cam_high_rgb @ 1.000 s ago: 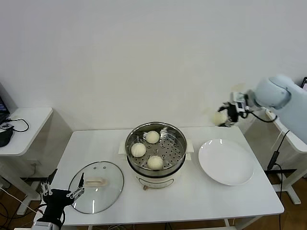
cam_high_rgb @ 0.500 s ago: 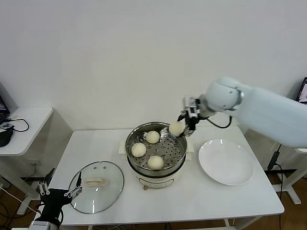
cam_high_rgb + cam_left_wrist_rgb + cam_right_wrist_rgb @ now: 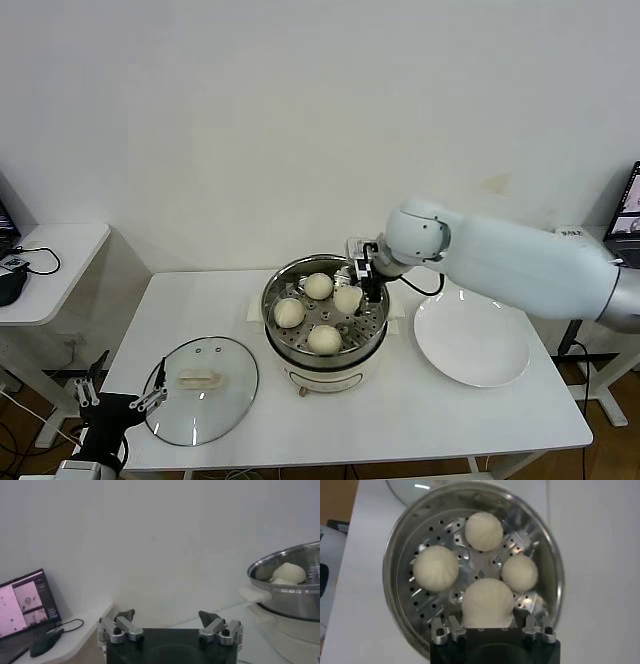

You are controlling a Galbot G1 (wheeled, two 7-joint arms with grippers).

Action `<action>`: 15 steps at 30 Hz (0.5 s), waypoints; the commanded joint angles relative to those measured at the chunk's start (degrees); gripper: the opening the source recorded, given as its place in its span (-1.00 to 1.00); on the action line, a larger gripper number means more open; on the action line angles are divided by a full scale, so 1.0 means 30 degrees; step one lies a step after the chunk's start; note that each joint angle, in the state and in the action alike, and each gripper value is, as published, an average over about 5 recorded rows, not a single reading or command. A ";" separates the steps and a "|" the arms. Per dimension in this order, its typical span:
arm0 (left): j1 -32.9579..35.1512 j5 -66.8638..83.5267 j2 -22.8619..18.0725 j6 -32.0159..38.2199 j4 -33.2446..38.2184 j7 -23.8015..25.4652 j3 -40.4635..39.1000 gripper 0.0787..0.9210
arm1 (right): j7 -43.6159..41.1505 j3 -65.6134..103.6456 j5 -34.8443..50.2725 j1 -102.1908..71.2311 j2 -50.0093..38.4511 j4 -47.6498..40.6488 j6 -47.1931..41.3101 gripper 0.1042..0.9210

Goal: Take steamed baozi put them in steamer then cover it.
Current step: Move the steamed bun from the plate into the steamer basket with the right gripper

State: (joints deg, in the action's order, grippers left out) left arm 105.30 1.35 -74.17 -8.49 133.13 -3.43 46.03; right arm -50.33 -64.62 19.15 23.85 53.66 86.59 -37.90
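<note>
**Fourth bun going into the pot**

Over the round shiny steel steamer [image 3: 325, 318] with its holey tray and cream-white base, the right gripper [image 3: 362, 283] is reaching in from the pot's right back side. Its black fingers are pinching a small round cream-white steamed bun [image 3: 347, 299] from both sides. In the right wrist view this held bun [image 3: 487, 603] is sitting just in front of the gripper [image 3: 489, 628], low over the holey tray.

Three more cream-white buns are lying inside the steamer. One bun [image 3: 318, 286] is near the back of the pot, one [image 3: 289, 313] is on the pot's left side, and one [image 3: 323, 339] is near the front. All three are a little apart from each other, and the held bun is taking the space on the pot's right side.

Left of the steamer and nearer the front of the white table [image 3: 400, 415], the round clear glass cover [image 3: 201, 389] with a metal rim is lying flat. Its cream-white long handle [image 3: 198, 379] is in the middle, facing up.

Right of the steamer, a flat round white plate [image 3: 471, 338] is sitting on the table.

Far left of the steamer, past the glass cover, the left gripper [image 3: 122, 392] is waiting high above the table's front left corner. Its fingers [image 3: 123, 623] are spread wide apart and are holding nothing.
</note>
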 commanded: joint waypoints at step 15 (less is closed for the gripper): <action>0.0021 0.0026 -0.0002 0.0006 -0.0039 -0.0001 0.0043 0.77 | 0.0173 0.0941 -0.1375 -0.1307 0.0169 -0.0802 0.0040 0.52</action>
State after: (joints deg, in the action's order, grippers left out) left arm 105.29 1.40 -74.19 -8.49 133.04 -3.43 46.12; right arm -49.83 -63.91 16.30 20.50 54.38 84.40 -38.08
